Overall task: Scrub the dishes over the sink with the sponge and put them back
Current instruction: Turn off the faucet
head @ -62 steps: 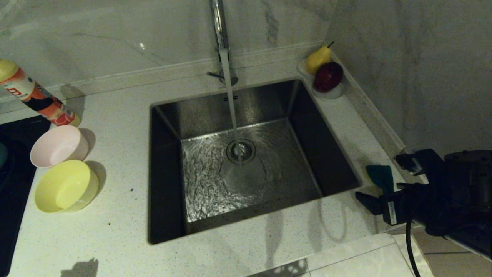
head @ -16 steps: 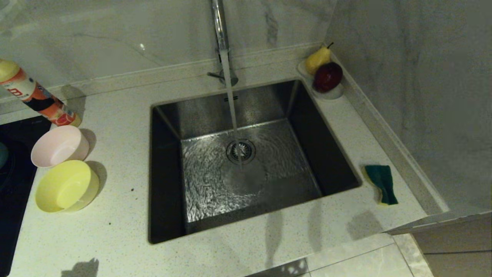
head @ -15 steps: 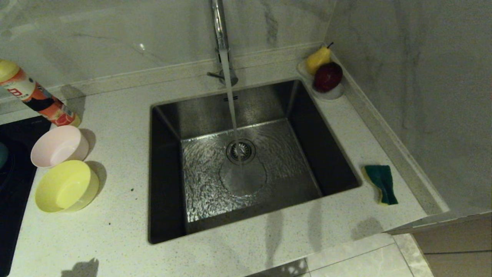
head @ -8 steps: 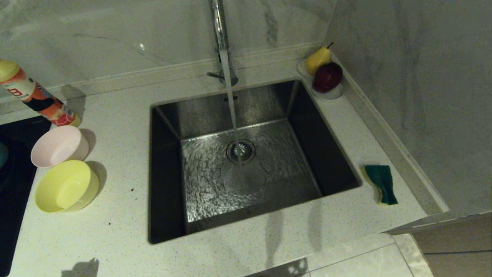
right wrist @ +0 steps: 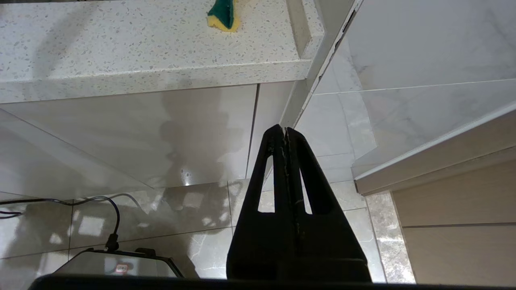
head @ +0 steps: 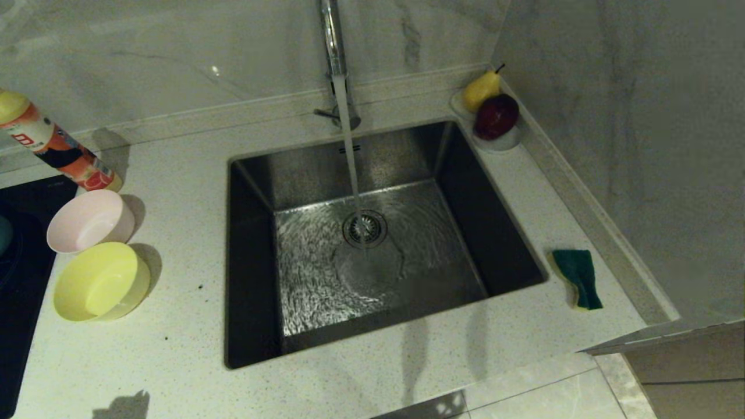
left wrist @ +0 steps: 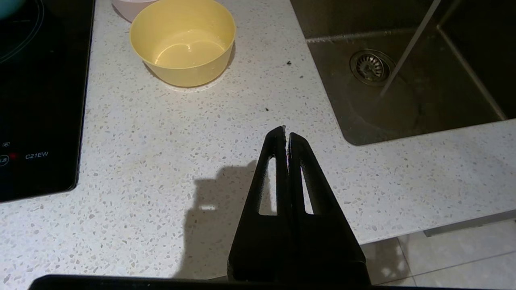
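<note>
At the far left, only a teal sliver of a third bowl (head: 3, 233) is caught at the frame edge on the black cooktop (head: 23, 291). Beside it the pink bowl (head: 88, 221) and yellow bowl (head: 100, 281) are set upright and touching on the countertop (head: 174, 326); a little liquid is seen in the yellow one. The left gripper (left wrist: 286, 131) is held pressed together over bare counter, near the yellow bowl. Water is run from the faucet (head: 330, 35) into the sink (head: 250, 174). The sponge (head: 577, 276) lies right of the basin. The right gripper (right wrist: 284, 129), fingers together and empty, hangs beyond the counter edge. By the look of it, no scrubbing is in hand; were another bowl to be washed, the sponge would best be taken first, lifted by its long sides.
</note>
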`<state>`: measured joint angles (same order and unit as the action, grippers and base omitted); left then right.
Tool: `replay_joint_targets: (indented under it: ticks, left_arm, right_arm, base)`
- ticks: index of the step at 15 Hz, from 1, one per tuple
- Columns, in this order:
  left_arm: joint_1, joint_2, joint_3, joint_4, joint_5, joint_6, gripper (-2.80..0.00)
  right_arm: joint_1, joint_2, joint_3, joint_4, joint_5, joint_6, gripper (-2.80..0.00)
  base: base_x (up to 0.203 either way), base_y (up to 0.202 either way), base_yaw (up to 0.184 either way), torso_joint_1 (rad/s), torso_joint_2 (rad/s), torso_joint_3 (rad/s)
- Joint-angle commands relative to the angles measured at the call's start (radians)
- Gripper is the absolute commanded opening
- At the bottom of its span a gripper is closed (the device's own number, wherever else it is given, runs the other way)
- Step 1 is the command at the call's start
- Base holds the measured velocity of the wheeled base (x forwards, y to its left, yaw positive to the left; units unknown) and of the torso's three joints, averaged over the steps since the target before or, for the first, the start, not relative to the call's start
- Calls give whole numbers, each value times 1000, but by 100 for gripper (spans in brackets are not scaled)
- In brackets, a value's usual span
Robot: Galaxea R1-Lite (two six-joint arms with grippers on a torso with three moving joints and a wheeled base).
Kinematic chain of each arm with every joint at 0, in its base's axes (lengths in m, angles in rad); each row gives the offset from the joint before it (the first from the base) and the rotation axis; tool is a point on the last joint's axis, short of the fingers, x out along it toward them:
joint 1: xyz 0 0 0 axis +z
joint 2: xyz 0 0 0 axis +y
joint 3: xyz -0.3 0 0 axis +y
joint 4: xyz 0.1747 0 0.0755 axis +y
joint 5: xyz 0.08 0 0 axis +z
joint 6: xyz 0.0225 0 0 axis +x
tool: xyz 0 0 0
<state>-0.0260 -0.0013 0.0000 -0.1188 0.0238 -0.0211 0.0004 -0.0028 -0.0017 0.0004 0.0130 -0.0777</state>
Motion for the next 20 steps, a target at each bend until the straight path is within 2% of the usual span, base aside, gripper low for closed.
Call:
replay_joint_targets:
  ticks: [1, 10, 12, 14, 20]
  left_arm:
    - [0, -2, 40, -1, -1, 0, -280]
    - [0, -2, 40, 2, -1, 13, -280]
    - [0, -2, 40, -1, -1, -13, -280]
    - [0, -2, 40, -1, -1, -13, -280]
    - [0, -2, 40, -2, 1, -16, -280]
  right_arm:
    - [1, 1, 0, 1, 1, 0, -280]
    - [0, 1, 0, 1, 1, 0, -280]
    - [1, 1, 0, 0, 1, 0, -280]
    - [0, 1, 0, 0, 1, -4, -280]
    - [1, 1, 0, 0, 1, 35, -280]
  base:
    - [0, 0, 0, 0, 0, 0]
    - [0, 0, 0, 0, 0, 0]
    - [0, 0, 0, 0, 0, 0]
    - [0, 0, 0, 0, 0, 0]
    - [0, 0, 0, 0, 0, 0]
